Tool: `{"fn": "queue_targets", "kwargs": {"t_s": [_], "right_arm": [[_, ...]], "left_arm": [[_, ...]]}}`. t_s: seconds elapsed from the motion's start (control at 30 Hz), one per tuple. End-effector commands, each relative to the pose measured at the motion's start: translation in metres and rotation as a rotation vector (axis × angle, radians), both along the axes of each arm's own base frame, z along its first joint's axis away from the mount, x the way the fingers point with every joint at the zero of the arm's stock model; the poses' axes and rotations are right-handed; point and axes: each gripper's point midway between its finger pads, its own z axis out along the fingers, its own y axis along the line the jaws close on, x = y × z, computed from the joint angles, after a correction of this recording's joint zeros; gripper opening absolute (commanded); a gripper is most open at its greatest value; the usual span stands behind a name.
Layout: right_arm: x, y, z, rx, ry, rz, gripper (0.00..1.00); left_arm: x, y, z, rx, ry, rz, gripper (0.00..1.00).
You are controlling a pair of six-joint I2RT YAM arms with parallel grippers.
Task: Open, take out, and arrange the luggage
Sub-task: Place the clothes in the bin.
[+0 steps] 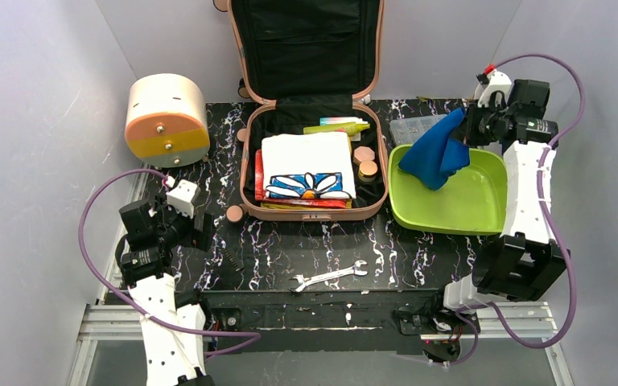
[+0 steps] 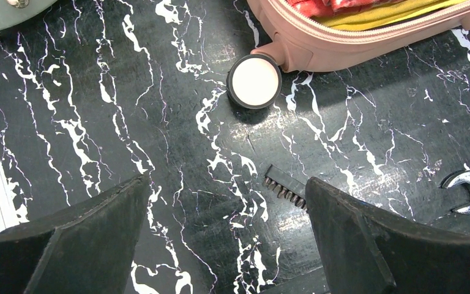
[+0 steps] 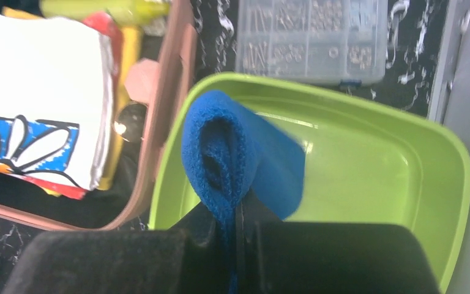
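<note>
The salmon-pink luggage point(image 1: 315, 212) lies open at the table's back middle, its black-lined lid standing up against the wall. A white folded cloth with a blue daisy print point(image 1: 306, 165) lies on top inside, over red and yellow items, with a yellow-green bottle point(image 1: 339, 126) behind. My right gripper point(image 1: 463, 122) is shut on a blue cloth point(image 1: 434, 157), which hangs over the lime-green tray point(image 1: 483, 217). In the right wrist view the blue cloth point(image 3: 220, 147) is pinched in the right gripper point(image 3: 238, 214). My left gripper point(image 2: 226, 180) hangs open and empty over the table, near a luggage wheel point(image 2: 254, 81).
A cream-and-orange drum box point(image 1: 165, 121) stands at the back left. A wrench point(image 1: 327, 276) lies near the front edge, and a small bit holder point(image 2: 284, 187) rests by my left gripper's right finger. A clear parts box point(image 3: 309, 40) sits behind the tray.
</note>
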Motion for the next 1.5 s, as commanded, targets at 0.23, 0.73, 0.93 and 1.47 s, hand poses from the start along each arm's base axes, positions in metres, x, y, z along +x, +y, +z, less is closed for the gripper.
{"fn": "queue_targets", "kwargs": {"t_s": [0.23, 0.73, 0.93, 1.47], "right_arm": [[-0.01, 0.098, 0.128, 0.237, -0.227, 0.212, 0.01], [0.016, 0.217, 0.18, 0.529, -0.253, 0.376, 0.01], [0.069, 0.167, 0.046, 0.315, -0.03, 0.056, 0.01], [0.059, 0.017, -0.064, -0.055, 0.114, -0.277, 0.01]], "left_arm": [[-0.003, -0.005, -0.004, -0.029, 0.02, -0.015, 0.98], [-0.003, 0.002, -0.007, -0.032, 0.032, 0.014, 0.98], [-0.002, 0.002, -0.009, -0.042, 0.047, 0.015, 0.98], [-0.002, -0.002, -0.007, -0.057, 0.037, -0.004, 0.98]]}}
